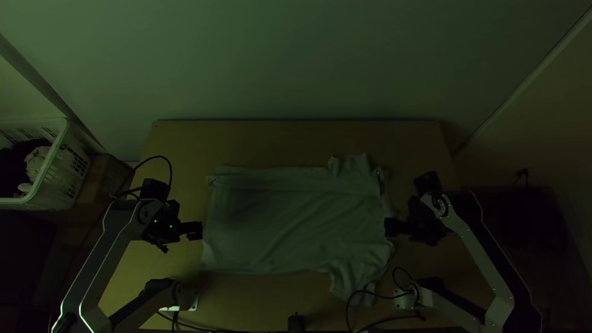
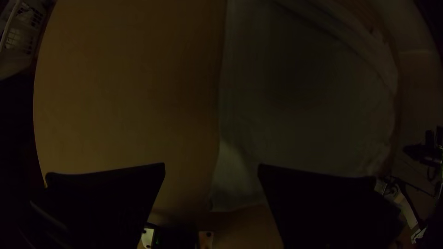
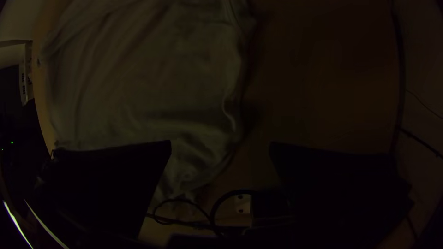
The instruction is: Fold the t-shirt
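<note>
Desk [image 1: 296, 140]: light wood, all round the t-shirt [image 1: 277, 228]!
T-shirt: spread broad, sleeves rumpled.
Cable [image 1: 382, 298]: looping by the t-shirt's near sleeve.

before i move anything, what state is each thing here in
Pale cloth t-shirt, spread out, wrinkled around the sleeve end, a long crease along its far side
Left gripper with wide flat black fingers, open, empty
Right gripper with wide flat black fingers, open, empty
White plastic slatted basket, upright, holding dark and white items
</note>
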Motion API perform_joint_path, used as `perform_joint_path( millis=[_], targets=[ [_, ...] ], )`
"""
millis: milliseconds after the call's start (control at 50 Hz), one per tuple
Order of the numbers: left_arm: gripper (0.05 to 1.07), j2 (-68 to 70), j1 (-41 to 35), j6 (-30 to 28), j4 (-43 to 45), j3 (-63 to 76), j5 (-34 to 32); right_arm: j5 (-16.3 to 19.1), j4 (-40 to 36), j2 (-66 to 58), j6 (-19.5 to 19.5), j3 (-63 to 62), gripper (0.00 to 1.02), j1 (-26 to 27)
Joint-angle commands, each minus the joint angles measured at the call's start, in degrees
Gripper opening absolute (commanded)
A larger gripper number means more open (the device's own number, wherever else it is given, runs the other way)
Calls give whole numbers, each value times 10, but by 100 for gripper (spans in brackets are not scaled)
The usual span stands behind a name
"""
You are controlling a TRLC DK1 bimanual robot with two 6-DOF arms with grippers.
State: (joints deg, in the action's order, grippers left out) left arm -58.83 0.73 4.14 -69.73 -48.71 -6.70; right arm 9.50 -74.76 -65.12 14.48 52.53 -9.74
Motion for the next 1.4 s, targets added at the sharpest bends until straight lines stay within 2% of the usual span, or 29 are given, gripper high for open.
perform_joint_path(
  millis=[0,180,360,600,720,780,900,1020,1100,1380],
  targets=[
    [102,16,-29,-16,-35,20,16,-3,-21,-2,-22,-25,97,-4],
    [102,20,-67,-13,-65,35,23,-16,-23,-18,-30,-64,95,-3],
    [102,18,-75,-12,-70,42,24,-16,-16,-40,-35,-94,89,-4],
    [102,13,-75,-12,-70,42,24,-15,25,-79,-51,-103,69,-6],
    [102,6,-75,-12,-70,42,24,-6,38,-113,-53,-108,68,-16],
    [102,3,-75,-12,-70,41,24,-2,48,-119,-53,-109,57,-25],
    [102,-1,-77,-13,-70,41,24,-2,57,-130,-52,-112,50,-38],
    [102,-13,-84,-13,-70,42,24,1,71,-130,-54,-114,19,-36],
    [102,-31,-92,-12,-70,43,24,9,78,-128,-54,-114,3,-36],
    [102,-91,-144,14,-74,58,27,24,86,-136,-55,-116,3,-28]
  ],
)
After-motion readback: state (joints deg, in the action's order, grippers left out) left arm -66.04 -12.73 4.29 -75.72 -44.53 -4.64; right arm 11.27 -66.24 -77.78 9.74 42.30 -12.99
